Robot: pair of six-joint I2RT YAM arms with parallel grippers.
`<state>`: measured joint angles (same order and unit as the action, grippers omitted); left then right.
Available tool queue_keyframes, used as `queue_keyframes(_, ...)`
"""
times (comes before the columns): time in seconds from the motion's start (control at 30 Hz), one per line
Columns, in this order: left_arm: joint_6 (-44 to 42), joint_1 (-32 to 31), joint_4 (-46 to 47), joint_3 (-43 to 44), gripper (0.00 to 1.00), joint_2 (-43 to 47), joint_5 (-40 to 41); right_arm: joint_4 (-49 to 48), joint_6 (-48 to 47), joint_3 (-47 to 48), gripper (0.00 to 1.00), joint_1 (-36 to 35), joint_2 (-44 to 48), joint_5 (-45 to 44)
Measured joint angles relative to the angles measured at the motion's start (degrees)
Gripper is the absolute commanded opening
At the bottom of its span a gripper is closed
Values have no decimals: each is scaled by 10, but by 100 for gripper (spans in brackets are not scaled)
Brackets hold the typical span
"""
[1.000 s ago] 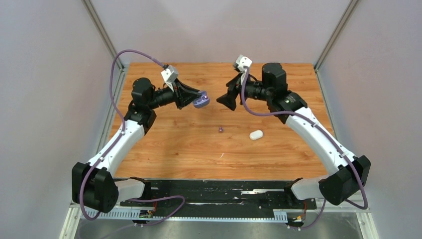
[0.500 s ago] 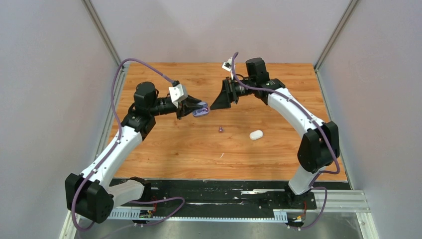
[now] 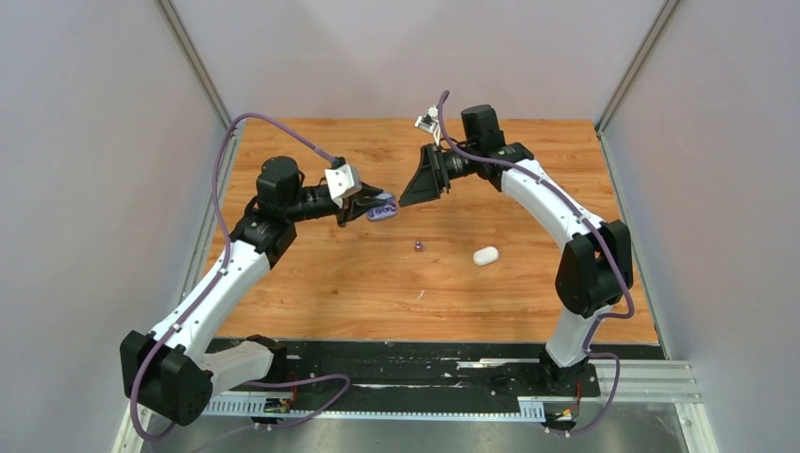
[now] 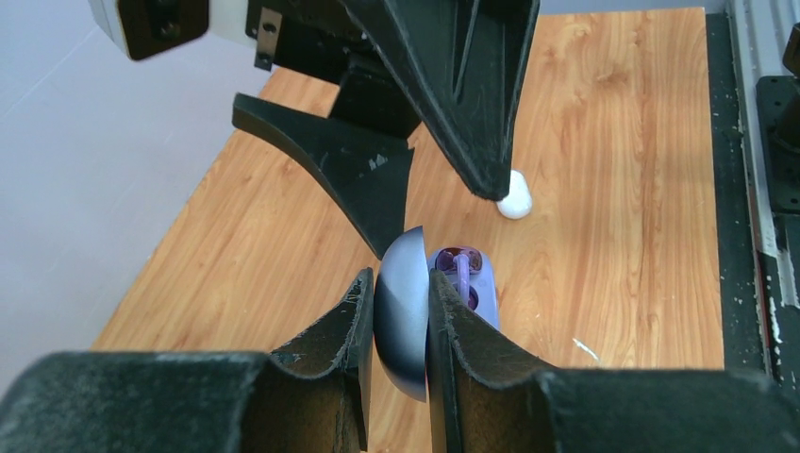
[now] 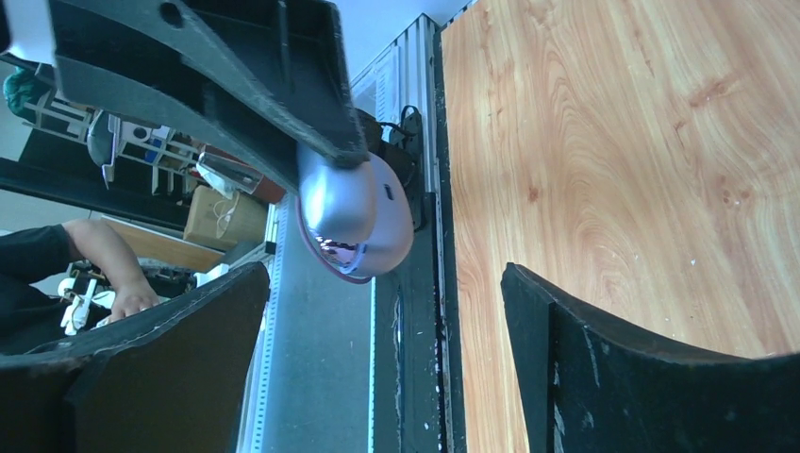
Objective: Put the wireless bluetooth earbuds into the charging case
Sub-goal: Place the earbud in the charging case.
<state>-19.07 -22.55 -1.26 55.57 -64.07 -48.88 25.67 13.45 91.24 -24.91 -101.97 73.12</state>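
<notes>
Left pincer [image 3: 375, 206] clenched on the open purple charging case [image 3: 383, 211], held aloft; right pincer [image 3: 409, 194] spread wide just beside it. One purple earbud [image 3: 417, 246] lies on the table [image 3: 311, 283], near a white case [image 3: 486, 256].

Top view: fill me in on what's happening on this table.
The left gripper holds an open purple charging case in the air, clamped by its lid. The right gripper faces it close by, jaws wide open and empty. Down on the wooden table lie one tiny purple earbud and, to its right, a closed white case, neither touched by an arm.
</notes>
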Motion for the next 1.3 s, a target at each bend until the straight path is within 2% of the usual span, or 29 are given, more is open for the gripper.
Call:
queue_keyframes(0.43,60,-3,51,10,0,-14,21,2,4,0,94,-9,-16,-25)
queue_keyframes(1.3,99,-6,57,8,0,-15,46,-18,64,-24,93,3,-22,-35)
